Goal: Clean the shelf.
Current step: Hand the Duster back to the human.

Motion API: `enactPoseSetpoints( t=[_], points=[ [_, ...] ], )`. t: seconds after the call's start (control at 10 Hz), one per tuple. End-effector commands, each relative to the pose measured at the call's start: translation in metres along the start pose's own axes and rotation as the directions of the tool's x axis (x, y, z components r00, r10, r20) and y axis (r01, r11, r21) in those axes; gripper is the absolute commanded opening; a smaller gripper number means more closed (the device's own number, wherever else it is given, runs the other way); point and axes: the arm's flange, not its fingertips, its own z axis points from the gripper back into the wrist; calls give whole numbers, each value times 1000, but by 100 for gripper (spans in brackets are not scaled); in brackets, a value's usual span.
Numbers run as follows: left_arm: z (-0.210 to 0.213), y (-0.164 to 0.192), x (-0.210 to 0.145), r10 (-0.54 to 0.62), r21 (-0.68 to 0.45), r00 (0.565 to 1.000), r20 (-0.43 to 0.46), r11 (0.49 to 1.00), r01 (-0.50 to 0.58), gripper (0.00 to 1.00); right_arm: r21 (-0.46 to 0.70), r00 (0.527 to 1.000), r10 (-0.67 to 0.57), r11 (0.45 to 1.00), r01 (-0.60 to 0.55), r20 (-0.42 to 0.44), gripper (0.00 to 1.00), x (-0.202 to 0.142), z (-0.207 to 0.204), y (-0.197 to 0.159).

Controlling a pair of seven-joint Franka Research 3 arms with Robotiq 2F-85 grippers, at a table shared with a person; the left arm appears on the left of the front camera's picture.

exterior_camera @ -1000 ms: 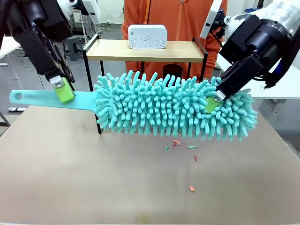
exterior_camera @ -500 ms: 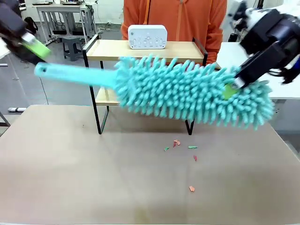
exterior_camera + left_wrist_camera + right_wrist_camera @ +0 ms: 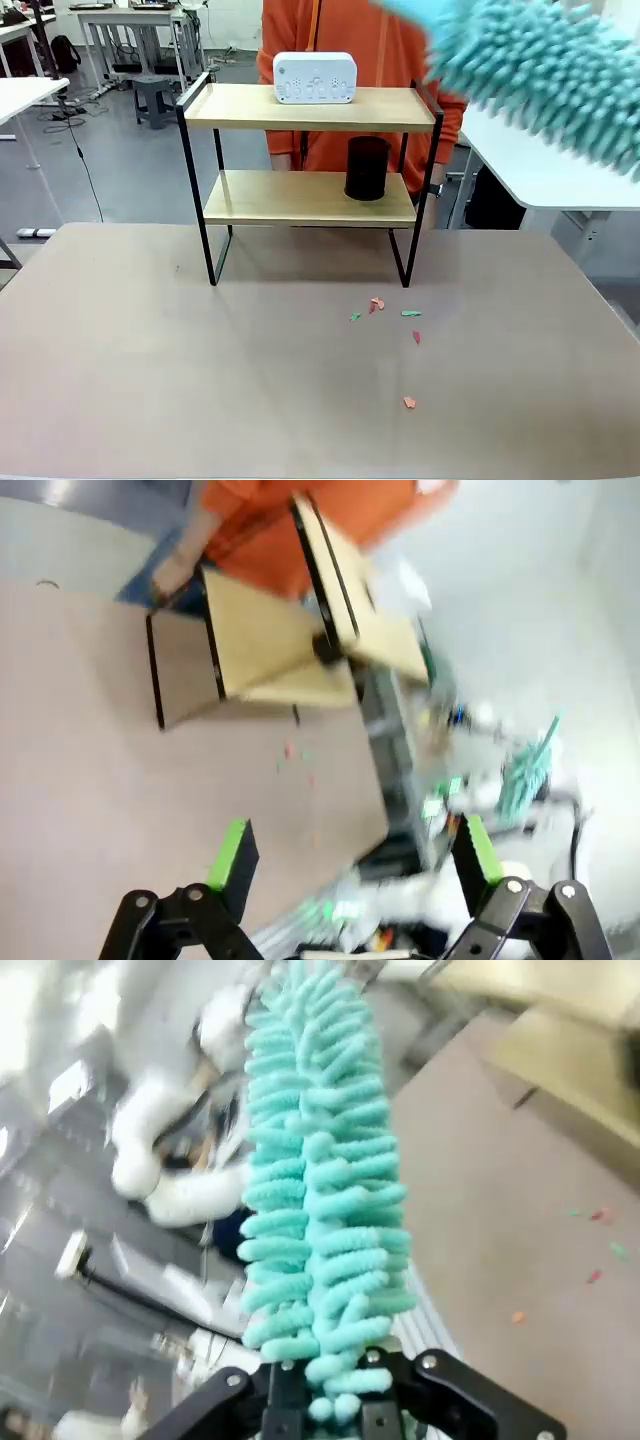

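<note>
The shelf (image 3: pixel 240 106) stands at the back middle of the table, two wooden boards in a black frame. A fluffy teal duster (image 3: pixel 545 75) hangs blurred high at the upper right, above and to the right of the shelf. In the right wrist view my right gripper (image 3: pixel 325 1400) is shut on the duster (image 3: pixel 320 1210), whose head rises straight up from the fingers. My left gripper (image 3: pixel 355 842) is open with nothing between its green pads, and looks from afar at the tilted shelf (image 3: pixel 255 640).
A white device (image 3: pixel 314 77) sits on the top board and a black cup (image 3: pixel 367 168) on the lower one. Small coloured scraps (image 3: pixel 385 310) lie on the brown table in front of the shelf. A person in orange (image 3: pixel 350 30) stands behind it.
The duster has swung up and to the right, off the shelf front. My left gripper let go of its handle and left the front view.
</note>
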Motion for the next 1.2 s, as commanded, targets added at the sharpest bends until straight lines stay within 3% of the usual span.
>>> enactPoseSetpoints(
  t=[0.0, 0.1, 0.2, 0.3, 0.4, 0.6, 0.7, 0.8, 1.1],
  points=[
    [-62, 1, -2, 147, -109, 922, 359, 987, -115, 100, -100, 932, -115, 982, 158, 344, 0, -30, 38, -19],
    [-70, 11, 6, 212, -145, 913, 349, 975, -170, 100, -58, 836, -178, 968, 243, 520, 0, -66, 72, -40],
    [-78, 13, 10, 246, -133, 933, 265, 967, -217, 100, 7, 762, -264, 947, 322, 592, 0, -101, 84, -69],
    [-42, 27, -1, 195, -60, 947, 254, 981, -186, 100, -6, 729, -369, 891, 455, 576, 0, -121, 79, -93],
    [-42, 27, -1, 195, -60, 947, 254, 981, -186, 100, -15, 688, -472, 819, 573, 551, 0, -135, 68, -121],
    [-42, 27, -1, 195, -60, 947, 254, 981, -186, 100, -17, 534, -581, 666, 745, 614, 0, -147, 51, -172],
    [-42, 27, -1, 195, -60, 947, 254, 981, -186, 100, -24, 495, -593, 626, 780, 635, 0, -144, 45, -182],
    [-42, 27, -1, 195, -60, 947, 254, 981, -186, 100, -42, 615, -533, 735, 677, 582, 0, -161, 84, -166],
    [-42, 27, -1, 195, -60, 947, 254, 981, -186, 100, -42, 615, -533, 735, 677, 582, 0, -161, 84, -166]
  ],
)
